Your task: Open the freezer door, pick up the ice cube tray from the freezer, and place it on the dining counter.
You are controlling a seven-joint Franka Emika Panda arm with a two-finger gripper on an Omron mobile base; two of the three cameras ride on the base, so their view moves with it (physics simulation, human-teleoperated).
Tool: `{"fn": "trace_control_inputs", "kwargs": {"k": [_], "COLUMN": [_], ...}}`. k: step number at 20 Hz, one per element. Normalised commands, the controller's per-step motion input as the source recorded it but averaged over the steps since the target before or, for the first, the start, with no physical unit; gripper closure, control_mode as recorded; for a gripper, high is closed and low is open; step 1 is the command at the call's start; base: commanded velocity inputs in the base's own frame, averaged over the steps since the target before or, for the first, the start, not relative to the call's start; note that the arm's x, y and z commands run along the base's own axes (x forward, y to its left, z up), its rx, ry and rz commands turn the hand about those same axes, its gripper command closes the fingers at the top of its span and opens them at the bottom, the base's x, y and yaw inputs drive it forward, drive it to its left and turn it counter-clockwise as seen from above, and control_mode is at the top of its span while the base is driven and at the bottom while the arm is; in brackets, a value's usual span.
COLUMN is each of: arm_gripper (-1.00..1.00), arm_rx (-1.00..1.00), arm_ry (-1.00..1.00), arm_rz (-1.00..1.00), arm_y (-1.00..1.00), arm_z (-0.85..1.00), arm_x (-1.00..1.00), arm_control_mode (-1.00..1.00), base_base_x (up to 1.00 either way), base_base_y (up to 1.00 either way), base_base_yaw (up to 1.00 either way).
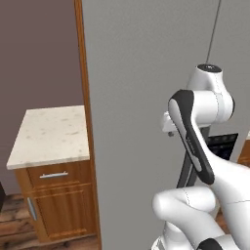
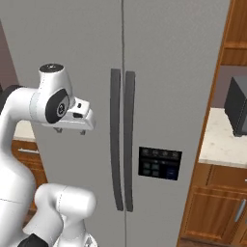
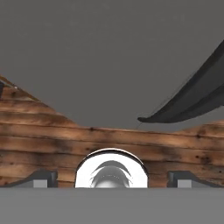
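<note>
Facing you in the left base view, the freezer door (image 1: pixel 141 97) is shut. Your right base view puts the hand (image 2: pixel 72 130) beside its handle (image 2: pixel 115 140). Your hand view shows fingertips (image 3: pixel 41 178) spread wide, empty.

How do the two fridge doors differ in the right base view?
The freezer door on the left is plain grey, while the right-hand door carries a dark control panel. The white arm stands in front of the freezer door; the right-hand door is unobstructed. Both are closed, matte grey, each with a long dark vertical handle by the centre seam.
</note>
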Motion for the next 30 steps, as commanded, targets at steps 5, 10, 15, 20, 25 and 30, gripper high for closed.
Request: {"fn": "trace_control_inputs", "kwargs": {"k": [5, 10, 15, 20, 25, 30], "arm_gripper": [-1.00, -1.00, -1.00, -1.00, -1.00, -1.00], "arm_rx": [0.00, 0.02, 0.16, 0.14, 0.15, 0.10], "arm_ry": [0.00, -0.05, -0.30, -0.43, -0.50, -0.42], "arm_rz": [0.00, 0.00, 0.12, 0.00, 0.00, 0.00], "arm_y": [0.00, -0.31, -1.00, -0.92, -0.68, -0.33], "arm_z": [0.00, 0.00, 0.00, 0.00, 0.00, 0.00], "arm_x": [0.00, -0.15, -0.33, -0.03, 0.00, 0.04], "arm_control_mode": [1.00, -1.00, -1.00, -1.00, -1.00, -1.00], "base_base_x": [0.07, 0.00, 0.00, 0.00, 0.00, 0.00], "base_base_y": [0.27, 0.00, 0.00, 0.00, 0.00, 0.00], "base_base_yaw": [0.00, 0.00, 0.00, 0.00, 0.00, 0.00]}}
